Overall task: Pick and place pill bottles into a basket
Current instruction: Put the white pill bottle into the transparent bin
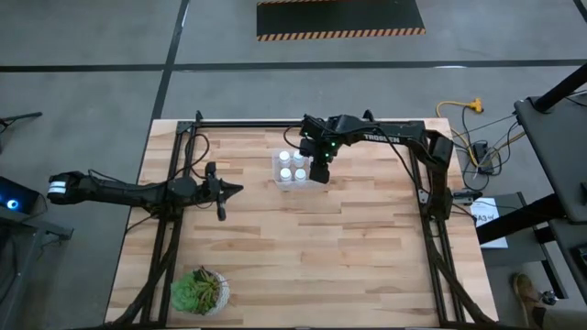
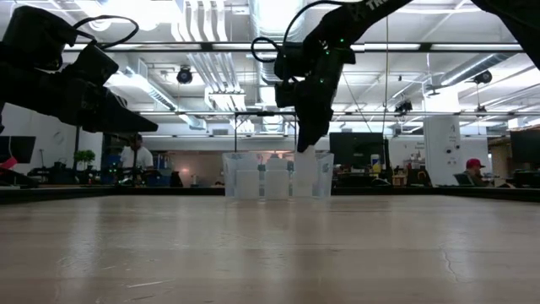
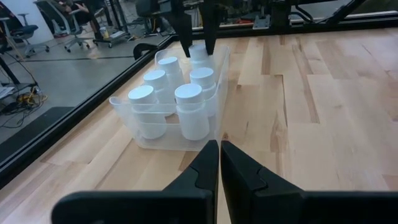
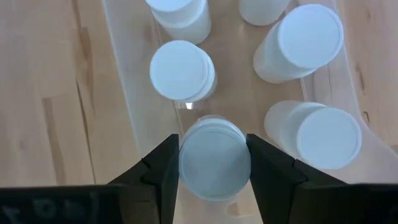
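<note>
The clear basket [image 1: 292,170] stands on the wooden table, far of its middle, with several white pill bottles [image 3: 188,109] upright inside. My right gripper [image 1: 319,172] hangs over the basket's right end, fingers down, shut on one more pill bottle [image 4: 214,160] inside the basket walls. My left gripper [image 1: 229,191] is shut and empty, held above the table to the left of the basket; its fingers [image 3: 219,144] point across the table toward the basket's left end. My right gripper pinches the pill bottle's round white cap [image 4: 214,146] between its two fingers [image 4: 163,171], one on each side. The fingers come from above, pointing down. The bottle is upright inside the basket's right end; whether its base rests on the basket floor, I cannot tell.
A green potted plant [image 1: 199,291] stands at the table's near left corner. The arms' black frame [image 1: 431,197] runs along the left, right and far edges. Bare wood lies near of the basket. People show in the room beyond the table [image 2: 135,156].
</note>
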You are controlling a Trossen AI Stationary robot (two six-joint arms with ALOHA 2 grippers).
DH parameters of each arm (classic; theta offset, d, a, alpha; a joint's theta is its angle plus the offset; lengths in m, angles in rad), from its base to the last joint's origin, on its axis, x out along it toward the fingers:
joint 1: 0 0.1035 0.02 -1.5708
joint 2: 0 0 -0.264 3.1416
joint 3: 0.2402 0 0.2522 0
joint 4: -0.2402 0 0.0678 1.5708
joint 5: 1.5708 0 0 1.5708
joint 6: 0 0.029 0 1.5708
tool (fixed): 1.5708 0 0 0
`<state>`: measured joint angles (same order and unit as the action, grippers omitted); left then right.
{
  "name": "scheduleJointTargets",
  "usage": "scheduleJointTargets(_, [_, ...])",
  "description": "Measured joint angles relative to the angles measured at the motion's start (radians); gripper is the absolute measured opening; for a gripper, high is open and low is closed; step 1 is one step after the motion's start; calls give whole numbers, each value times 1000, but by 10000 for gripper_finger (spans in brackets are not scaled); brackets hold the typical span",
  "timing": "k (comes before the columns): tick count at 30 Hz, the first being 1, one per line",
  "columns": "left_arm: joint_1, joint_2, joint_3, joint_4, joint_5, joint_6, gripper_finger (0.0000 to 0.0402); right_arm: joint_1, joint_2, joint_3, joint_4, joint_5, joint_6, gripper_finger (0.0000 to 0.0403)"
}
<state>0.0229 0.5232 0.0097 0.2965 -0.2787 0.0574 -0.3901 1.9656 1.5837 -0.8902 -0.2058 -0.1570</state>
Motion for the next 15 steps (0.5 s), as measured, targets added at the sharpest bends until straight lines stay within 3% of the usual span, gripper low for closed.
scheduleJointTargets(15, [0, 0, 0, 0, 0, 0, 0, 2, 0, -70, 87, 0, -1, 143])
